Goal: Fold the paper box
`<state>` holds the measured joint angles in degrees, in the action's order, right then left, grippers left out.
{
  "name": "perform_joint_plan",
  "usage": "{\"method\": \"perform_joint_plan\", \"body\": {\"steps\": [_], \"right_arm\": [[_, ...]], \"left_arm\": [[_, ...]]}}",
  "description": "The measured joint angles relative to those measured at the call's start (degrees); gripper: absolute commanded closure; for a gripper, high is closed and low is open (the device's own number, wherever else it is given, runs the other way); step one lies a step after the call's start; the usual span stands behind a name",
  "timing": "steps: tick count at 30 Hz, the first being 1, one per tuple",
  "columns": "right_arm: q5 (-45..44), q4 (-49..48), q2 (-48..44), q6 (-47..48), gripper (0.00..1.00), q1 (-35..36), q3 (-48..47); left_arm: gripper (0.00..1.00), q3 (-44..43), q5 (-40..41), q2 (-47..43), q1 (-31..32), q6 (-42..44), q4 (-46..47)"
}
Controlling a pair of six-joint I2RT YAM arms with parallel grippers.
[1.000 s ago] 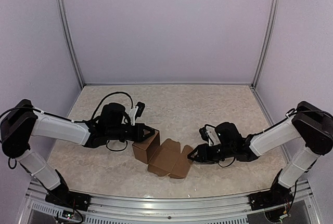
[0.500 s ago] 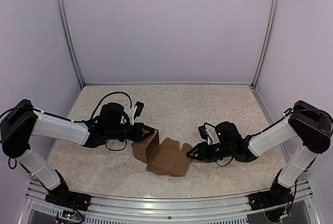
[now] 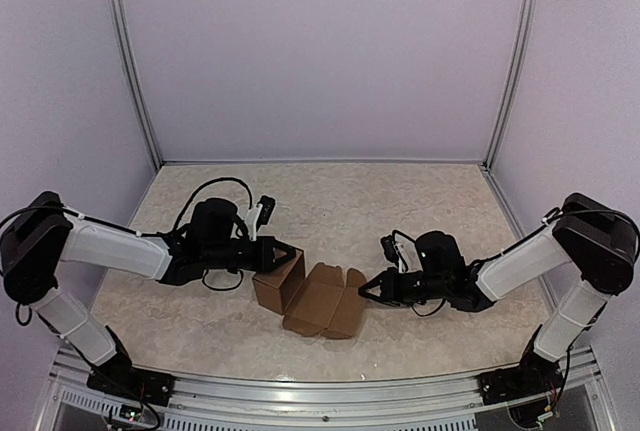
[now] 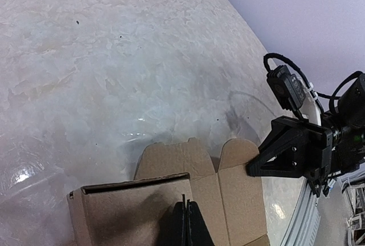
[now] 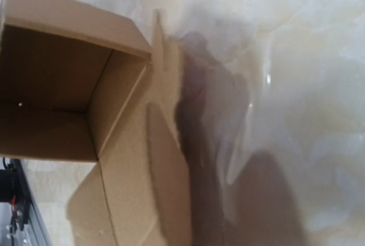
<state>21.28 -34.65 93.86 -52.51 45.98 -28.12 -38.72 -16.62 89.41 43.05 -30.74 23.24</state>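
Top external: paper box (image 3: pixel 310 296) on beige marbled table (image 3: pixel 420 206) w/ lilac walls (image 3: pixel 320 51).

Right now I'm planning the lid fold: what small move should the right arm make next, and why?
Probably raise the right gripper and sweep it leftward, swinging the flat flap of the paper box up. Its jaws look closed on the flap's outer edge, and the left gripper steadies the upright wall.
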Motion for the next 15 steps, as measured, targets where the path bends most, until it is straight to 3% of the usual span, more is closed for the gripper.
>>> {"method": "perform_joint_plan", "body": {"steps": [6, 10, 15], "right_arm": [[0.3, -0.4, 0.2, -0.3, 1.0, 0.0, -0.2], [0.3, 0.4, -0.2, 0.2, 1.0, 0.0, -0.5], [0.2, 4.1, -4.0, 1.8, 1.0, 0.0, -2.4]], "left_arm": [[1.0, 0.9, 0.1, -1.2, 0.0, -0.3, -0.2], [0.84, 1.1, 0.2, -3.3, 0.0, -0.4, -2.0], [0.77, 1.1, 1.4, -8.2, 0.0, -0.2, -5.4]]}}
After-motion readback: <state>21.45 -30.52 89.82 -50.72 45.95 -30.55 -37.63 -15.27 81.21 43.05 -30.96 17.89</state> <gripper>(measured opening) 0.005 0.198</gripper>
